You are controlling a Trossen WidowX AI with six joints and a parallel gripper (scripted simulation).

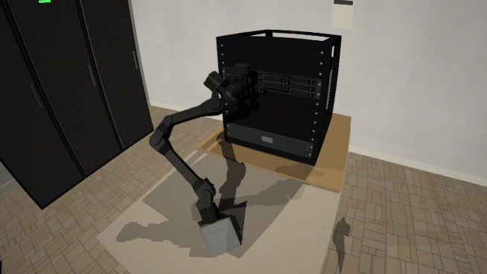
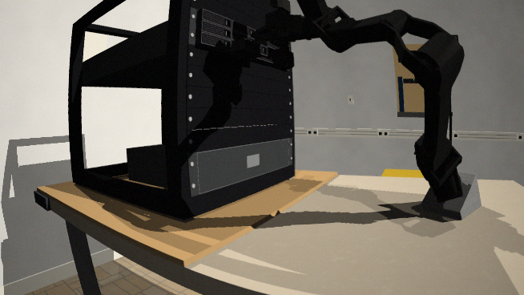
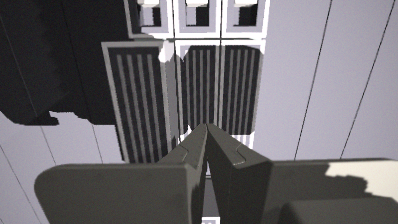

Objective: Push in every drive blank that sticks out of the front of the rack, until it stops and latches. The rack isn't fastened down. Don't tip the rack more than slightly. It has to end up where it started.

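Observation:
The black rack [image 1: 279, 115] [image 2: 175, 100] stands upright on a wooden board [image 1: 336, 149] [image 2: 208, 236]. A row of drive fronts crosses its upper front; one bank [image 1: 302, 86] [image 2: 215, 29] shows at the right end in the top view. In the wrist view, one ribbed drive blank [image 3: 137, 105] at left stands out from its neighbours, its side wall visible. The middle blank [image 3: 201, 85] and right blank [image 3: 241, 85] look level with each other. My gripper [image 3: 205, 130] is shut and empty, its tips in front of the middle blank's lower part. Whether they touch is unclear.
Further drive fronts [image 3: 197, 17] adjoin the blanks at the top of the wrist view. A grey panel [image 1: 246, 134] [image 2: 224, 168] fills the rack's bottom. The arm base [image 1: 220, 238] [image 2: 466, 200] sits on the pale table top [image 1: 294, 231] [image 2: 340, 256]. Dark cabinets [image 1: 67, 93] stand at left.

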